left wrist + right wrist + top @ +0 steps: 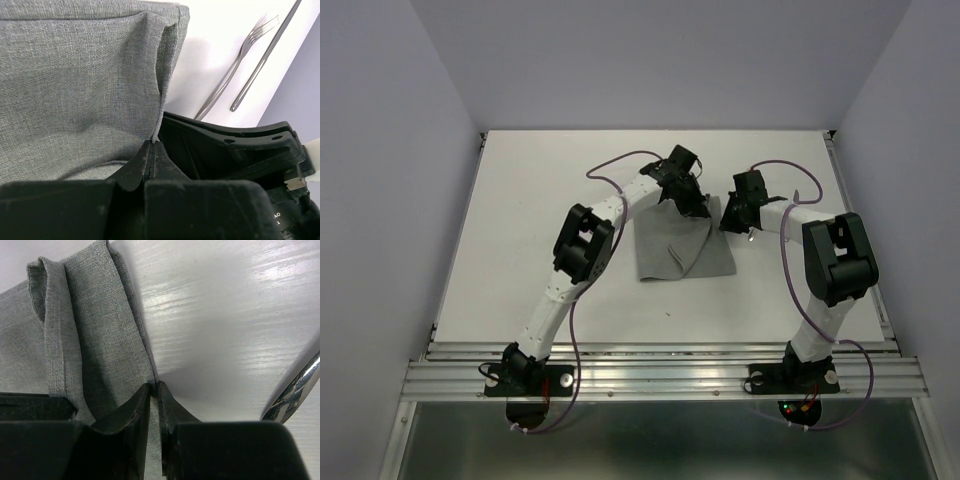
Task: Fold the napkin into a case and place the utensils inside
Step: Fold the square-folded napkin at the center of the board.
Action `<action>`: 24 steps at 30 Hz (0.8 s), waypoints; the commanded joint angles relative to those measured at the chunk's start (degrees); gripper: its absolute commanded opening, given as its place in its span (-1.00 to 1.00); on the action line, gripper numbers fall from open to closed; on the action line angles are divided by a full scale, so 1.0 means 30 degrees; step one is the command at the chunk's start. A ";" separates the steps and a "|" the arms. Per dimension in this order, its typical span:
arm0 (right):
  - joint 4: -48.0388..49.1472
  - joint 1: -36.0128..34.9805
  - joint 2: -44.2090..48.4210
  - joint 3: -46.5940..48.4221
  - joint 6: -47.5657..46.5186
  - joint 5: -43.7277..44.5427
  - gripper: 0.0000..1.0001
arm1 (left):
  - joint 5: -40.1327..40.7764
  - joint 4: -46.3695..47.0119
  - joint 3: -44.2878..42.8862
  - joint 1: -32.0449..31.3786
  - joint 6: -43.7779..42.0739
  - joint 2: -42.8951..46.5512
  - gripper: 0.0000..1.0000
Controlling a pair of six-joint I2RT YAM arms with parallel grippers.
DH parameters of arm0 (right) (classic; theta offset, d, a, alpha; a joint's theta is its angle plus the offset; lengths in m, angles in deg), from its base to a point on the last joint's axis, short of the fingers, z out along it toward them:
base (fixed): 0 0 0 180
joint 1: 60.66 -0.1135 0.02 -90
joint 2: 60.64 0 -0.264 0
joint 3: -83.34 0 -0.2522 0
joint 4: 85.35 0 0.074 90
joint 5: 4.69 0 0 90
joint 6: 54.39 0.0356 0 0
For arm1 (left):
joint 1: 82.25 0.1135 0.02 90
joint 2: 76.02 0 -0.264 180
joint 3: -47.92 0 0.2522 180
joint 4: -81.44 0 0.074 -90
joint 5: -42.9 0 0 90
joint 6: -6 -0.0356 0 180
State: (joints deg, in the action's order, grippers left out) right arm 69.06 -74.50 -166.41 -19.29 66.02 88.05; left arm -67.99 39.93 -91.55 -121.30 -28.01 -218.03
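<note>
Napkin (680,255): lies on the white tabletop (540,200) between your two arms, roughly mid-depth. It is partly folded. One flap is doubled over, and a loose ridge runs toward the near edge. It is not yet a narrow strip.

Left pincer (693,205): you have it at the folded flap's right edge. In the left wrist view the fingers are pressed together, with a thin hem of the cloth caught between the tips. From that pinch a stitched fold rises straight up the cloth.

Right pincer (725,216): you have it on the right edge of the napkin, just beside the left pincer. In the right wrist view the fingers are nearly together, with a strip of grey cloth nipped in the slit between them. The doubled hem lies to the left of the tips and bare tabletop to the right.

Utensils: the fork (232,67) and knife (265,55) lie on the bare tabletop beside the napkin, outside the cloth. They lie side by side, nearly parallel, and neither is held. The right wrist view shows a shiny utensil (295,392) at its lower right edge. You cannot tell which one it is.
</note>
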 commanded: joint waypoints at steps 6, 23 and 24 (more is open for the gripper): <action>-0.0977 0.0016 -0.0776 -0.0785 -0.0060 -0.0153 -0.67 | 0.0369 0.1075 -0.1338 0.0301 0.0703 0.0639 -1.00; -0.1006 0.0016 -0.0952 -0.0638 0.0028 -0.0299 -0.67 | -0.0714 0.1808 -0.0812 0.0242 0.0908 0.0287 -1.00; -0.1006 0.0016 -0.0952 -0.0638 0.0057 -0.0299 -0.67 | -0.0714 0.1837 -0.0753 0.0213 0.0879 0.0288 -1.00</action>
State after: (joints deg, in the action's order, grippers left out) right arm 69.43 -74.50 -166.48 -19.38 66.04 87.66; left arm -68.82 43.10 -94.05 -120.38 -25.52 -218.25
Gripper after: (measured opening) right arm 0.169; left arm 0.017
